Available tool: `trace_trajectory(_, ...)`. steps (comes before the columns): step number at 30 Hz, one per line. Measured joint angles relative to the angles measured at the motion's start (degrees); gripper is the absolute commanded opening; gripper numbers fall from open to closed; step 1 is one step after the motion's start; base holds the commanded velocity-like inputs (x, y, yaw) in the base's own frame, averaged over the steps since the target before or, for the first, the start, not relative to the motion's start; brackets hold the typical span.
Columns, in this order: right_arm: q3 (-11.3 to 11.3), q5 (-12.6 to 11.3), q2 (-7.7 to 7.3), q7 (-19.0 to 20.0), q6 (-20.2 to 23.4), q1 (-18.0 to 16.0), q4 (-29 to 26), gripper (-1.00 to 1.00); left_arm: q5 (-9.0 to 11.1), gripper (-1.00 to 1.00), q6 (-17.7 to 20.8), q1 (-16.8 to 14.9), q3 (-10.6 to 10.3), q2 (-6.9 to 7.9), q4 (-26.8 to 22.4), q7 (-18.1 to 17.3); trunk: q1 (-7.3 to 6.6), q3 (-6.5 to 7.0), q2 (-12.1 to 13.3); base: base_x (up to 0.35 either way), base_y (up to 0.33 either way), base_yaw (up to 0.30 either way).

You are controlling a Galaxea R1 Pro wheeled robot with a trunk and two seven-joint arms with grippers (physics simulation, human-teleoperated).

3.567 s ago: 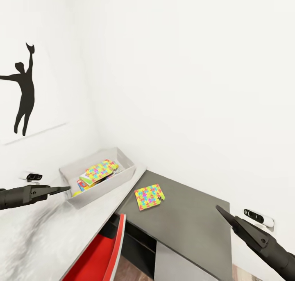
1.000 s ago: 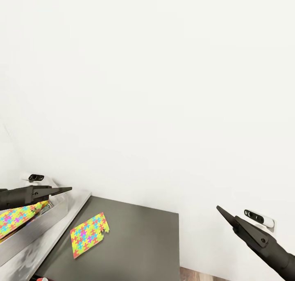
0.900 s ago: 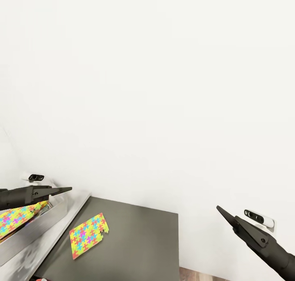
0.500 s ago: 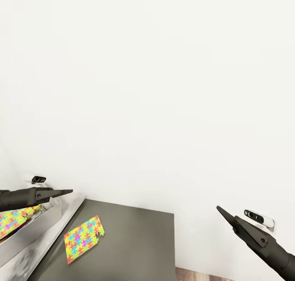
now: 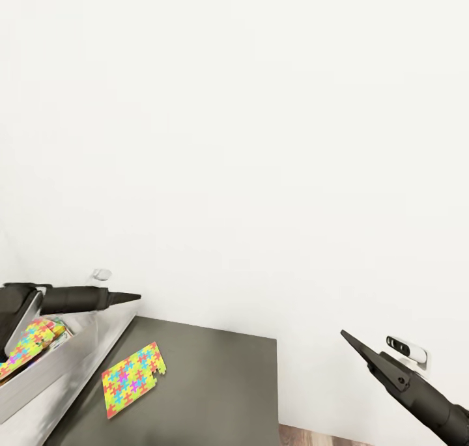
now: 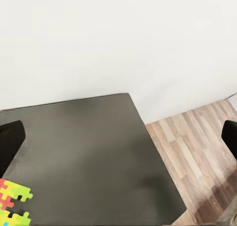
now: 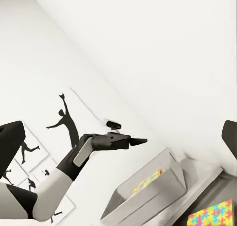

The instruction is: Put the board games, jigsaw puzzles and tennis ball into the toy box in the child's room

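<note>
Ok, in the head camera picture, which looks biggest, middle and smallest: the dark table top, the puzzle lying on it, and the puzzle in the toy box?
1. Dark table top, by far the biggest.
2. Puzzle lying on it.
3. Puzzle in the toy box, which looks a bit smaller, but the left arm and the picture's edge hide part of it, so the two puzzles may really match.

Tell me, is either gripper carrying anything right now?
Nothing is held. The left gripper and right gripper both have open, empty jaws; one jigsaw puzzle lies on the table.
</note>
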Motion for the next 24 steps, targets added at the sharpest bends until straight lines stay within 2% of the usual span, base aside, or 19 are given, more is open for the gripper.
trace_trajectory(5,-0.10,0.18,-0.04,-1.24,-0.07,0.00,0.03,1.00,-6.61,1.00,0.07,-1.05,-0.01,-3.77,0.07,7.94,0.00,0.00,0.00,0.000,0.000,0.000)
trace_trajectory(8,-0.49,0.25,-0.23,-3.79,0.13,0.00,0.06,1.00,-9.25,1.00,0.13,-1.72,-0.05,-5.70,0.58,12.70,0.00,0.00,0.00,0.000,0.000,0.000)
trace_trajectory(11,-2.14,0.27,-0.41,-8.23,0.62,0.00,0.11,1.00,-11.32,1.00,0.24,-2.55,-0.05,-7.69,1.37,18.48,0.00,0.00,0.00,0.000,0.000,0.000)
trace_trajectory(12,-2.57,0.26,-0.38,-9.10,0.69,0.00,0.12,1.00,-11.58,1.00,0.23,-2.64,-0.06,-8.10,1.66,19.72,0.00,0.00,0.00,0.000,0.000,0.000)
trace_trajectory(14,-4.02,0.15,-0.43,-11.26,0.84,0.00,0.42,1.00,-12.29,1.00,0.13,-2.93,-0.09,-9.79,3.54,24.46,0.00,0.00,0.00,0.000,0.000,0.000)
trace_trajectory(18,-4.98,-0.11,-0.80,-12.21,0.97,0.00,2.33,1.00,-12.76,1.00,-0.52,-4.22,-0.10,-11.98,9.15,31.19,0.00,0.00,0.00,0.000,0.000,0.000)
trace_trajectory(21,-5.20,-0.18,-0.83,-11.93,0.97,0.00,3.14,1.00,-12.86,1.00,-2.10,-5.60,-0.12,-12.63,13.76,33.75,0.00,0.00,0.00,0.000,0.000,0.000)
trace_trajectory(24,-5.30,-0.11,-0.91,-11.28,0.96,0.00,3.49,1.00,-12.91,1.00,-5.55,-7.35,-0.15,-12.95,19.21,35.01,0.00,0.00,0.00,0.000,0.000,0.000)
